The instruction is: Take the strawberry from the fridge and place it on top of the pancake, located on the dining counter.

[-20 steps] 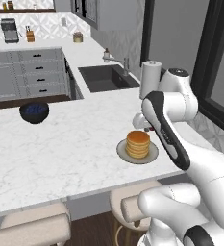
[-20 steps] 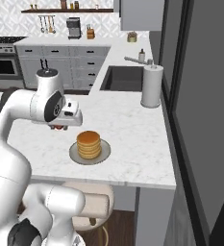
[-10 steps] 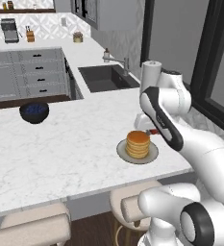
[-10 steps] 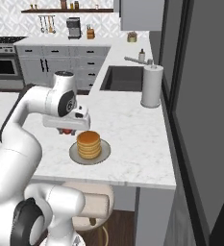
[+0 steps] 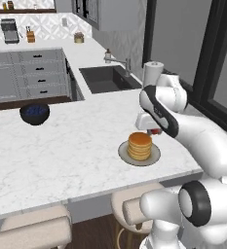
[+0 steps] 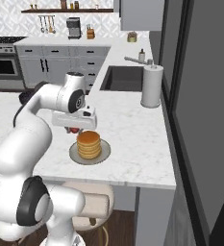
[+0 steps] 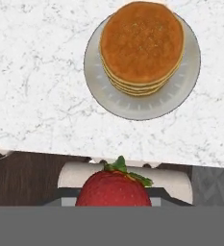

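Now gripper [image 6: 75,129] clamped around strawberry [image 7: 113,188], just beside pancake [image 7: 142,45]

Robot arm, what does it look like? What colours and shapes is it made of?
The arm is smooth, glossy white, built from fat rounded tubes. Its joints carry dark grey bands and round dark caps, like the cap on the elbow. The gripper hangs from a flat, boxy white hand. No cables show.

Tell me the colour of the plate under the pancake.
Grey; the plate shows best in the hand view.
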You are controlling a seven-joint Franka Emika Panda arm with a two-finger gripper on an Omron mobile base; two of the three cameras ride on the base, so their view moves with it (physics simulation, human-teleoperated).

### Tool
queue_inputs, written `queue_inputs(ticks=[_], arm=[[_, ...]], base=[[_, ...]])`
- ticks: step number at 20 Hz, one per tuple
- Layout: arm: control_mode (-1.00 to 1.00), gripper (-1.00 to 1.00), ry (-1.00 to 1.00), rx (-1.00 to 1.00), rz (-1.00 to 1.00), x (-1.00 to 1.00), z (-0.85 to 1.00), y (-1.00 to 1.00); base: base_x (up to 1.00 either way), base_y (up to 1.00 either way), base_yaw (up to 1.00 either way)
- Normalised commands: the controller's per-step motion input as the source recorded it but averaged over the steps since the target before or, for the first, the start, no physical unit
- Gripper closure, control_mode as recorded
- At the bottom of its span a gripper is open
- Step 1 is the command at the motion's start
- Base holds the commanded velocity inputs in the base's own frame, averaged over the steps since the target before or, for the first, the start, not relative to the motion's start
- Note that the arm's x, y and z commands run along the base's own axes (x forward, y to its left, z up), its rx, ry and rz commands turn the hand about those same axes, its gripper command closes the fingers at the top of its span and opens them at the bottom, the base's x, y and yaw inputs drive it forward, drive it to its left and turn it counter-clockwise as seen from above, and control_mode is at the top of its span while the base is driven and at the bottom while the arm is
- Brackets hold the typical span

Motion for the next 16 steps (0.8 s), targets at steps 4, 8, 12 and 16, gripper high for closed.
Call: queue_inputs(ticks=[4, 8, 12, 16], arm=[[-1.0, 1.0, 0.0, -0.01, 0.0, 0.56, -0.41, 0.0], [-1.0, 1.0, 0.0, 0.0, 0.0, 0.57, -0.36, 0.0], [-1.0, 1.0, 0.0, -0.01, 0.0, 0.47, -0.35, 0.0], [-1.0, 1.0, 0.0, 0.0, 0.0, 0.38, -0.19, 0.0]], base=[[0.0, 0.0, 0.0], [0.0, 0.0, 0.0], [0.0, 0.0, 0.0], [0.0, 0.0, 0.0]])
